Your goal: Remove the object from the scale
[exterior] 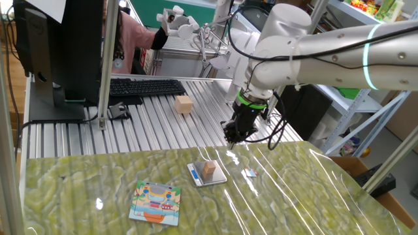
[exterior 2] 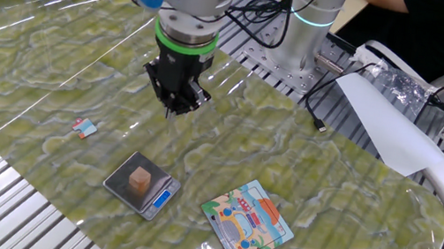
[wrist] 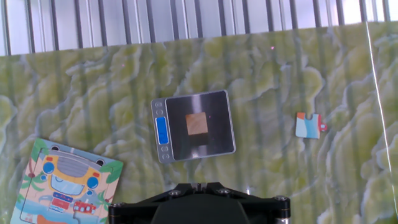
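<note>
The tiny tan-orange wooden cube [exterior: 209, 169] [exterior 2: 139, 179] [wrist: 197, 124] sits in the middle of the silvery platform of the small pocket scale [exterior: 219, 177] [exterior 2: 120, 183] [wrist: 218, 134]. The scale lies on the green marbled mat, with its blue display strip on one edge. My gripper [exterior: 232, 138] [exterior 2: 173, 110] [wrist: 200, 185] hangs above the mat, apart from the scale and higher than it, pointing down. Its fingers are together and hold nothing. In the hand view the scale lies straight ahead of the fingertips.
A colourful picture card [exterior: 155, 202] [exterior 2: 247, 222] [wrist: 59, 183] lies on the mat beside the scale. A small loose puzzle piece [exterior: 251, 173] [exterior 2: 85, 128] [wrist: 308, 126] lies on the other side. A larger pale wooden block [exterior: 184, 104], a keyboard [exterior: 144, 87] and a monitor stand on the ribbed metal table behind.
</note>
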Robot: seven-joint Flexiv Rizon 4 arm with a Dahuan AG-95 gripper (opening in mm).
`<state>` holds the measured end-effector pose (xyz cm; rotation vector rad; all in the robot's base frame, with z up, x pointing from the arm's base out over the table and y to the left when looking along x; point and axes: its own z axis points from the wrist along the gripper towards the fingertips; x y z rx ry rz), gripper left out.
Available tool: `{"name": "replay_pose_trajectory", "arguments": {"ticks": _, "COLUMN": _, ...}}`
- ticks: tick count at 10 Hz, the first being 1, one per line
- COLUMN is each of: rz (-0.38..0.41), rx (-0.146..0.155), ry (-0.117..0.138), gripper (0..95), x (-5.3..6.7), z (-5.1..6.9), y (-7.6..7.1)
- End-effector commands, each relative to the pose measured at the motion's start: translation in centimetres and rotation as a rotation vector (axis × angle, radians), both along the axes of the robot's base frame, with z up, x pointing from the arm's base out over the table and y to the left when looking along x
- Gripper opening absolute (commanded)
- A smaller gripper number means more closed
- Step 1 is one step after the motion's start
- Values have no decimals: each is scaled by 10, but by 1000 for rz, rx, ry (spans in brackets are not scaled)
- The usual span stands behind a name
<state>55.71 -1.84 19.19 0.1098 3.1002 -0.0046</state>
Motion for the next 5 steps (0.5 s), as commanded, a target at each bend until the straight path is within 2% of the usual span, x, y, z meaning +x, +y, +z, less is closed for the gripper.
{"name": "replay_pose_trajectory", "arguments": {"ticks": 1, "rz": 1, "rx": -2, "ry": -6, "gripper": 0, "x": -4, "z": 0, "y": 0}}
{"name": "replay_pose_trajectory", "arguments": {"ticks": 5, "rz": 10, "rx": -1, "ry": -7, "gripper": 0, "x": -2, "z": 1, "y": -1}}
